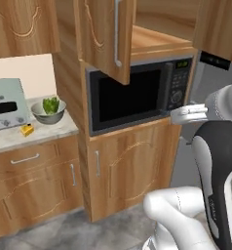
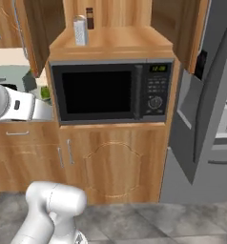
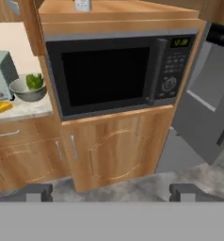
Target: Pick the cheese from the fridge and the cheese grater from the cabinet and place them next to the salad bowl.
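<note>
The white arm rises from the base and bends forward at the elbow, its forearm held roughly level and aimed at the microwave (image 2: 110, 90) in the tall wooden unit. In the hand view the two dark fingertips stand far apart at the bottom corners, so the gripper (image 3: 112, 192) is wide open and holds nothing — between the tips lies bare grey floor and the lower cabinet doors.

The cabinet (image 1: 106, 36) above the microwave has its door swung open, the long silver bar handle facing out. On its shelf stands the cheese grater (image 2: 80, 30), upright, near the left front edge, with a small dark bottle (image 2: 89, 18) behind it.

On the counter (image 1: 45, 132) to the left sits the salad bowl (image 1: 48, 111) with green leaves in it. The cheese (image 1: 27, 129) lies on the counter just in front of the bowl and to its left — near it, not touching. A grey-green toaster oven (image 1: 6, 103) stands just beside the bowl.

To the right of the unit the fridge (image 2: 201, 105) has its grey door hanging open, pale shelves showing past it.
</note>
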Controlling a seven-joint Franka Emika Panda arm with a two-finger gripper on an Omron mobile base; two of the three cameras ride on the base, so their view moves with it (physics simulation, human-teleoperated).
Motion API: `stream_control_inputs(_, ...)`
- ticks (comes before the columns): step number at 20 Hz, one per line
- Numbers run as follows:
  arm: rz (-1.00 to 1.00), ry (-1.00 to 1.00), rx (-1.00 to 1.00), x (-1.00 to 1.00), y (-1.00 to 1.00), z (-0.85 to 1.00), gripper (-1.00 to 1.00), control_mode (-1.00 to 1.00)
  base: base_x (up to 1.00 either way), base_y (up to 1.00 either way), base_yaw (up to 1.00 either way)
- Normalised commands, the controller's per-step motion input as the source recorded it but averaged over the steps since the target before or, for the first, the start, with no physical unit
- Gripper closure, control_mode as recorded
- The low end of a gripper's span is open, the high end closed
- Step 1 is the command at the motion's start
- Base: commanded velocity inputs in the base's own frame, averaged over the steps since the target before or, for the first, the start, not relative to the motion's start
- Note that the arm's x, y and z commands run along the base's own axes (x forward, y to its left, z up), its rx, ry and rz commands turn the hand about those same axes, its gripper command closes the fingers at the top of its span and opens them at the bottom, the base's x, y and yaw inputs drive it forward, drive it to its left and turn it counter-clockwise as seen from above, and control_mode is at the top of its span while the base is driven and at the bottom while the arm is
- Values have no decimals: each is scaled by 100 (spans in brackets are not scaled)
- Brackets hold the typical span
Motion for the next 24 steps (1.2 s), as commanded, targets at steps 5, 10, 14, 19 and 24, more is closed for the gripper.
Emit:
stream_control_inputs(5,0,0,0,0,0,0,-100,100,51,-81,7)
stream_control_inputs(10,0,0,0,0,0,0,-100,100,80,-12,1)
stream_control_inputs(14,0,0,0,0,0,0,-100,100,51,-6,19)
stream_control_inputs(19,0,0,0,0,0,0,-100,100,40,-45,45)
stream_control_inputs(24,0,0,0,0,0,0,-100,100,43,-14,23)
